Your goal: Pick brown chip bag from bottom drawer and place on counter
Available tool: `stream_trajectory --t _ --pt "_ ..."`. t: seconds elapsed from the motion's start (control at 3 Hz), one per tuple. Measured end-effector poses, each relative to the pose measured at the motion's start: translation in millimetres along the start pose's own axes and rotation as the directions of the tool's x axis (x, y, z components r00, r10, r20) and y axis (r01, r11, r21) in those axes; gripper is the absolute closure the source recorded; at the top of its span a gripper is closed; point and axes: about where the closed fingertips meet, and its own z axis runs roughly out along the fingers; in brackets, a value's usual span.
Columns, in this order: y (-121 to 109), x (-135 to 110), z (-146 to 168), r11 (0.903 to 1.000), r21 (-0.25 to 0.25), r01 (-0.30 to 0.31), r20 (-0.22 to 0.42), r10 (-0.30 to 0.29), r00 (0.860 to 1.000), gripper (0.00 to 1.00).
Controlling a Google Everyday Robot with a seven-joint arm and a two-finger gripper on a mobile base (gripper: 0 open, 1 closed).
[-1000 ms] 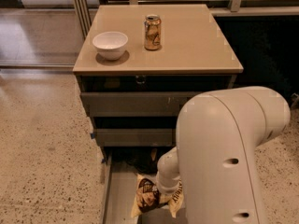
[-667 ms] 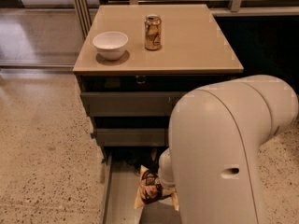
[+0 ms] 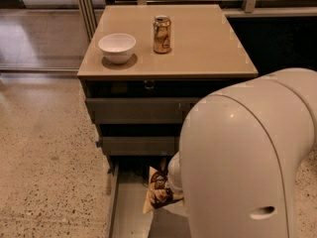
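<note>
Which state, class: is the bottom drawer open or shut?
Open: the bottom drawer juts out below the upper drawers, brown chip bag over it; the tool, mostly hidden, sits beside the bag.

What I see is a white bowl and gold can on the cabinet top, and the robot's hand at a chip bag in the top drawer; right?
The white bowl and gold can are on the counter, but the brown chip bag is over the bottom drawer, not the top one. The gripper, mostly hidden behind the arm, is at the bag. The camera view shows it.
</note>
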Motion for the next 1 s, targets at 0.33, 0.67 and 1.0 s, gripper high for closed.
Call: stream_trajectory --t 0.33,0.67,1.0 --pt "-7.6 3.3 -21.7 0.9998 0.017 0.013 -0.019 -0.013 1.000 1.00" --pt "-21.0 5.8 -64.9 0.9973 0.051 0.053 -0.071 -0.049 0.996 1.00" --pt "-40.3 5.3 -115.4 0.9917 0.085 0.097 -0.124 -0.086 0.989 1.00"
